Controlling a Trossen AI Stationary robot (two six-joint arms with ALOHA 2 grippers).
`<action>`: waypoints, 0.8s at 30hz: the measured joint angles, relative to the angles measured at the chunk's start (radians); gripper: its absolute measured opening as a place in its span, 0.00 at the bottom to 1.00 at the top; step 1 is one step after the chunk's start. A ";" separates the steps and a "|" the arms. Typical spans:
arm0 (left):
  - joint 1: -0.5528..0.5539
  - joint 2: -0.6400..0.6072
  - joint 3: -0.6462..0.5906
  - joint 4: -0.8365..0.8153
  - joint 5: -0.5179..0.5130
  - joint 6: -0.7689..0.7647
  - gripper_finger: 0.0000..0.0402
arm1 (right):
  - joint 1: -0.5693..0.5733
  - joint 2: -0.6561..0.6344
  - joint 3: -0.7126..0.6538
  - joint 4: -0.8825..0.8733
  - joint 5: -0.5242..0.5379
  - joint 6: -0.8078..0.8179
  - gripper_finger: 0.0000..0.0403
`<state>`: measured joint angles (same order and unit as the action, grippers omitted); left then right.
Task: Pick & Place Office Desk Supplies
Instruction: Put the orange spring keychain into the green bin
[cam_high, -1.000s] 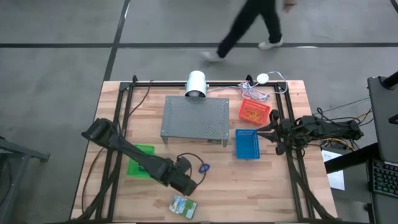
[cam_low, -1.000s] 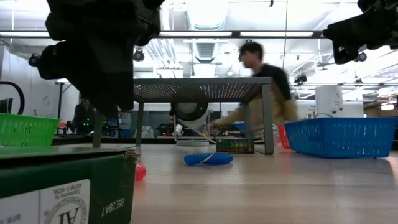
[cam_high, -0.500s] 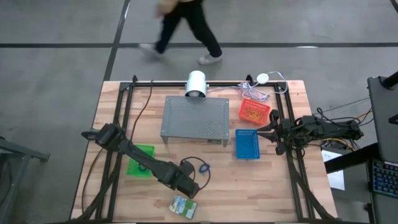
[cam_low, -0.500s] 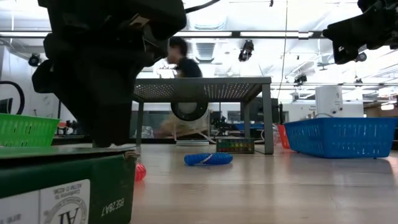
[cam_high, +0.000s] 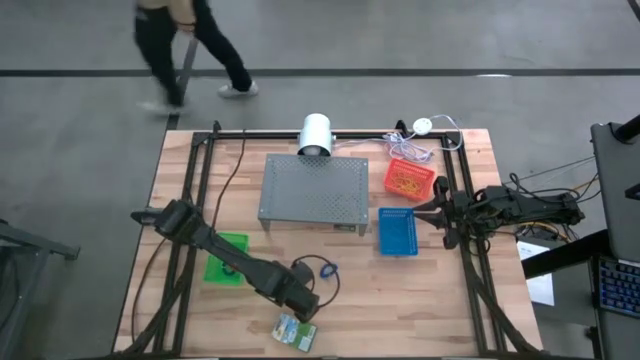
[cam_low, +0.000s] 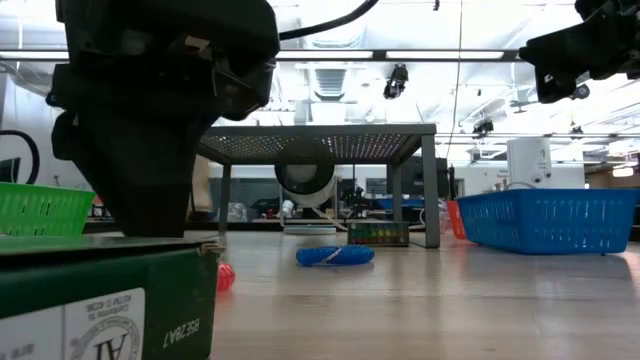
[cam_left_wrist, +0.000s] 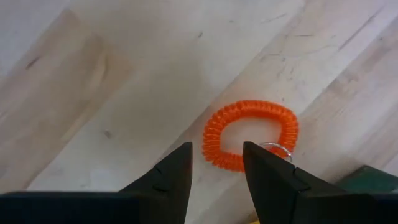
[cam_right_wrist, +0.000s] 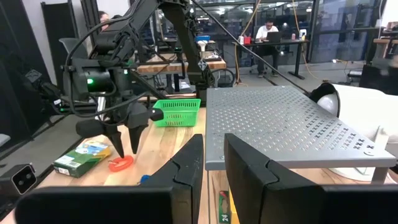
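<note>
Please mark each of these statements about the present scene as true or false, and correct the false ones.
1. The left gripper hangs over the orange coil band with its fingers apart. True.
2. The crayon box lies inside the green basket. False: it lies on the table near the front edge.
3. The blue basket stands beside the grey perforated stand. True.
4. The right gripper holds the blue coil band. False: that band lies on the table.
</note>
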<state>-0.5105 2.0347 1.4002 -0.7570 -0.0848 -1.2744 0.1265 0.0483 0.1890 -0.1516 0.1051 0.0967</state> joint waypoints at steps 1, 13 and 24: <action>0.000 0.002 0.000 0.005 0.000 0.005 0.35 | 0.000 0.000 0.000 0.000 0.000 0.000 0.16; 0.017 0.031 0.000 0.036 0.007 0.042 0.32 | 0.000 0.000 0.000 0.000 0.000 0.000 0.16; 0.021 0.027 -0.029 0.059 0.007 0.044 0.29 | 0.000 0.000 0.000 0.000 0.000 0.000 0.16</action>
<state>-0.4900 2.0617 1.3712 -0.6983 -0.0774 -1.2301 0.1265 0.0486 0.1890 -0.1520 0.1051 0.0967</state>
